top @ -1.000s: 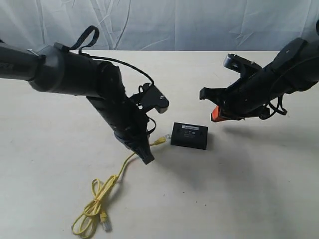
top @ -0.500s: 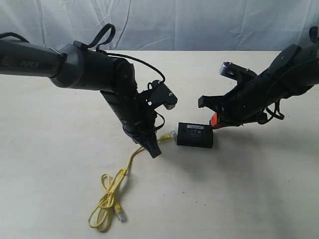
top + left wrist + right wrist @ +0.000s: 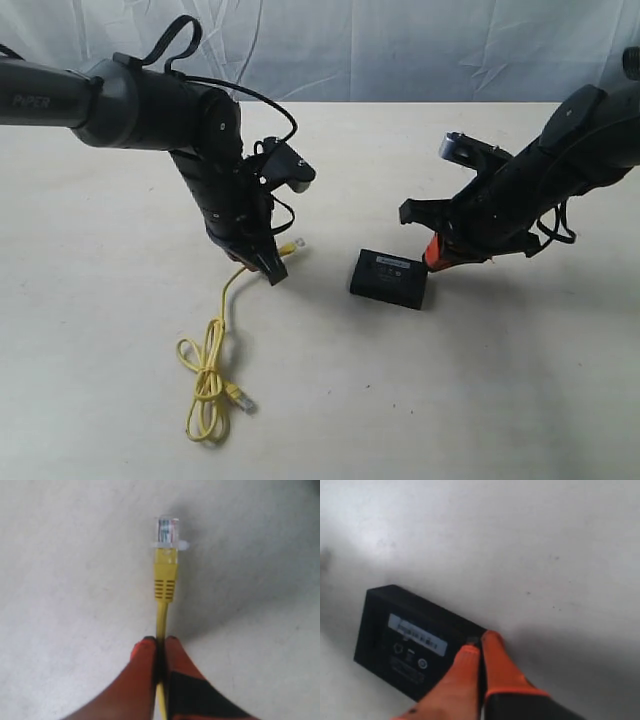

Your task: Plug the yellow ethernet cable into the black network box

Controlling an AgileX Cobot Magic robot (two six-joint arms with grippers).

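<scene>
Left claw (image 3: 160, 641) pinches the yellow cable (image 3: 214, 350) just behind its clear plug (image 3: 167, 530), holding that end off the desk (image 3: 520, 400) — the rest trails down to a loose coil lying on the surface. Right of the plug, apart from it, the black box (image 3: 388, 279) lies flat, label up. Right claw (image 3: 481, 644) is closed — orange tips together, touching the box's right-hand corner.

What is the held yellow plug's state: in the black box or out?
Out. The left tool holds the yellow ethernet cable; its plug sits apart from the black network box, table between.
</scene>
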